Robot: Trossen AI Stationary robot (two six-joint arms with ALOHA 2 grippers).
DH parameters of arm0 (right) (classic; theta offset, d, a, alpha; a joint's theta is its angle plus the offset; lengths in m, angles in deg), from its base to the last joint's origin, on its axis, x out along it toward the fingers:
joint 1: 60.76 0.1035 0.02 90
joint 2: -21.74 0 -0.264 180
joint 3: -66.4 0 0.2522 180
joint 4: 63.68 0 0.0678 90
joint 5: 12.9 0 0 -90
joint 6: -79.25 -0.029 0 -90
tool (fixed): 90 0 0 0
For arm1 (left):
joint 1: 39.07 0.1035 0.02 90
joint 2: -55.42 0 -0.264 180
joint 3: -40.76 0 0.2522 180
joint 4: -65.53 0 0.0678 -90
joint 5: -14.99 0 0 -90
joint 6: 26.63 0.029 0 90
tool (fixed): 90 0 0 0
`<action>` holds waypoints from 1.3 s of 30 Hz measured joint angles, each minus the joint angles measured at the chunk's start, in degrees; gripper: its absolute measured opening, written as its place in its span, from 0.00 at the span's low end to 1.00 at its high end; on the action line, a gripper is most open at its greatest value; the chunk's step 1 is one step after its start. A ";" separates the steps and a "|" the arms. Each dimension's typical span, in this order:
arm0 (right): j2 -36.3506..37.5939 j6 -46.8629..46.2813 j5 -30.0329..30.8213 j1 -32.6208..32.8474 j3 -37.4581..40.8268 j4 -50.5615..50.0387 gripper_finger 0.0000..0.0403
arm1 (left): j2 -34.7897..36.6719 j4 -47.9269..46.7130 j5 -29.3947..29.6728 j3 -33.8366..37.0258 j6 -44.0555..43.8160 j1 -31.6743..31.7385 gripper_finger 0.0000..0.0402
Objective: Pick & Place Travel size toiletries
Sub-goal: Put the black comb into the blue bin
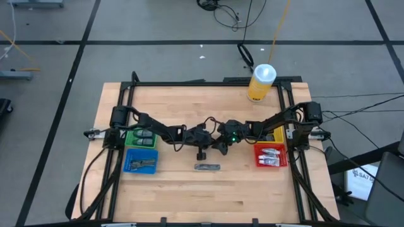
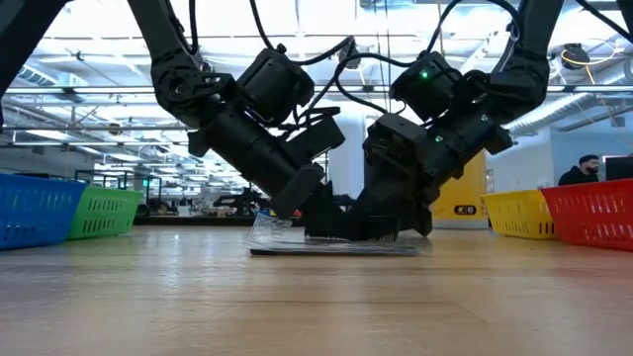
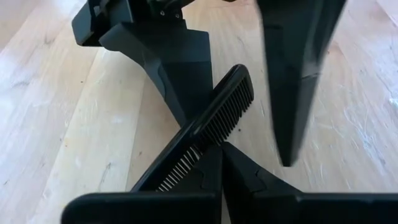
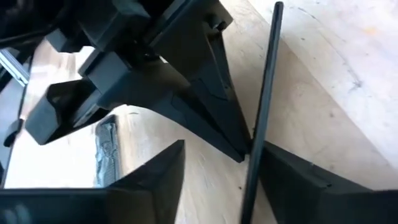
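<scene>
The left gripper point(image 3: 221, 149) is clamped shut on a black comb point(image 3: 208, 127), its fingertips pinching the comb near one end at the middle of the table point(image 1: 252, 195). The right gripper point(image 4: 214, 158) meets it there with its fingers spread apart, the comb standing edge-on between them against one finger point(image 4: 298, 180). In the low view both grippers converge low over the wood, above a dark flat packet point(image 2: 331, 247) lying on the table just in front of them. To the right, a red bin point(image 1: 271, 155) holds white-and-blue tubes point(image 1: 270, 157); a green bin point(image 1: 140, 137) and blue bin point(image 1: 140, 160) sit left. A yellow bottle point(image 1: 260, 83) stands at the far edge.
</scene>
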 joint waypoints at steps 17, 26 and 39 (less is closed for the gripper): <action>7.64 11.99 13.37 3.41 0.26 -15.62 0.03 | 8.40 -13.59 0.44 0.26 1.15 -1.93 0.01; 24.86 17.25 33.19 13.58 0.21 -27.74 0.02 | 20.53 -30.15 5.28 1.08 -4.41 -10.22 0.09; 15.31 34.67 42.49 21.06 0.09 -0.12 0.01 | 32.03 -36.41 46.13 1.05 -12.60 -26.56 0.03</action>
